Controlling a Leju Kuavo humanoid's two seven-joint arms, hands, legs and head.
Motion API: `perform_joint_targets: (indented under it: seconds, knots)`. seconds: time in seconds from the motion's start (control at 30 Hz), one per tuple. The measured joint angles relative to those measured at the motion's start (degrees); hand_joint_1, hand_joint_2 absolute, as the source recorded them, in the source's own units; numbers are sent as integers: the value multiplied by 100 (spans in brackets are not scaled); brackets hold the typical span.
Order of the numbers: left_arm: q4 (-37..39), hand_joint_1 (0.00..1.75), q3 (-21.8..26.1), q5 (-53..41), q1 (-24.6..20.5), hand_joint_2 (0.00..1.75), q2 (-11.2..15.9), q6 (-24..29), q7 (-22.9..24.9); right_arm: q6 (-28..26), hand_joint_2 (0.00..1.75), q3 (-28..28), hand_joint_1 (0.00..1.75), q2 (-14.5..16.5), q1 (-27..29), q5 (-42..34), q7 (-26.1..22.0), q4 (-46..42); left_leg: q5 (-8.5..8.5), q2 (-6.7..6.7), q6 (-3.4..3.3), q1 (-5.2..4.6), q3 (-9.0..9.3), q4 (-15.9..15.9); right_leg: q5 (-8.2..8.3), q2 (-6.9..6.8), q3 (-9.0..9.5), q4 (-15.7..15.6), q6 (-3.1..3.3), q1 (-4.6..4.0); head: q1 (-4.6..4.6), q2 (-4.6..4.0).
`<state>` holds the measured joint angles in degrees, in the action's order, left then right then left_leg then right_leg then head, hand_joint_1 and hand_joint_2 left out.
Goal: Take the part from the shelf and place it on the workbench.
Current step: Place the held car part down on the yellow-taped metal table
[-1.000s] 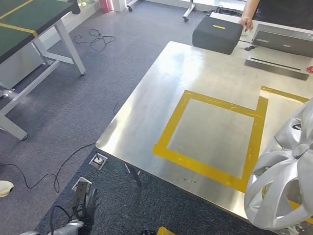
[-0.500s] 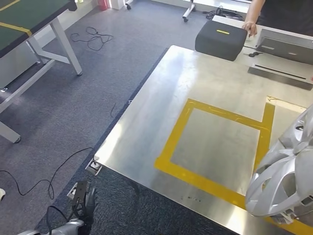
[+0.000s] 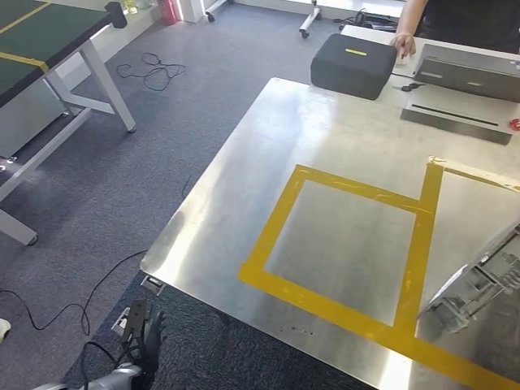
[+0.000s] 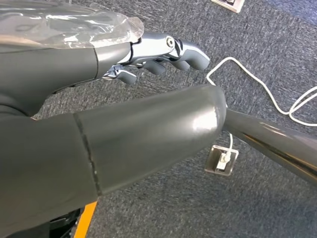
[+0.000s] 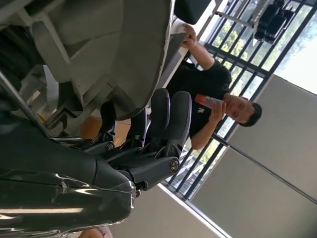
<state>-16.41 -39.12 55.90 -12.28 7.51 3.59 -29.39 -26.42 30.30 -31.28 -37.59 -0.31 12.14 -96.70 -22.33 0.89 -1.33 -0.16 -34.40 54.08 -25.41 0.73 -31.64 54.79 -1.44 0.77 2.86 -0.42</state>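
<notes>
The part [image 3: 484, 276], a silver wheel cover, shows at the right edge of the head view. It is tilted over the steel workbench [image 3: 318, 146], with its ribbed grey back facing me, beside the yellow taped square [image 3: 270, 236]. In the right wrist view my right hand [image 5: 149, 134] grips the part [image 5: 112, 44], its dark fingers [image 5: 176, 119] pressed against the rim. My left hand [image 3: 144, 337] hangs low beside the workbench's near corner and holds nothing. Its fingers [image 4: 168, 49] are loosely extended over the carpet.
A black case [image 3: 351, 63] and a flat grey device [image 3: 465, 73] lie at the far end of the bench, where a person's hand [image 3: 405, 41] rests. A green table [image 3: 55, 32] stands to the left. Cables [image 3: 150, 69] and a floor socket [image 3: 153, 284] lie on the carpet.
The whole view has shifted slightly. The part has dropped lower and turned, so its back now faces me, and it sits further toward the right edge. My left hand still hangs.
</notes>
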Motion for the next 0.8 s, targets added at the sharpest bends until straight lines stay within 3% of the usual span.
perform_joint_targets:
  seconds: [0.17, 0.3, 0.5, 0.7, 0.8]
  knots:
    - [0, 0, 0, -20, -2, 0, -7, -1, -1, 87, 175, -6, 175, -124, -134, 153, 133, 282, -3, 0, 74, 6, 6, -17, -6, -2, 0, 2, 12, -3, -1, 0]
    - [0, 0, 0, -45, -5, 0, -19, -1, 0, 147, 175, 25, 175, -244, -261, 727, 503, 490, -9, 0, 101, 6, 7, -18, -8, -5, 0, 0, 14, -2, -2, 0]
    - [0, 0, 0, -112, -12, 0, -46, 5, 1, 624, 175, 58, 175, -626, -579, 2121, 1331, 974, -10, 7, 101, -3, 6, -17, -8, -13, 12, -17, 11, 10, -3, 0]
    - [0, 0, 0, -132, -13, 0, -61, 13, 1, 878, 175, 65, 175, -890, -681, 2474, 1616, 1195, -13, 6, 98, -11, 7, -16, -4, -14, 21, -32, 5, 19, -2, 0]
    - [0, 0, 0, -121, -10, 0, -62, 13, -6, 1306, 175, 109, 175, -986, -746, 2855, 1956, 1246, -14, 7, 96, -16, 6, -15, -3, -15, 21, -34, 4, 23, -1, 0]
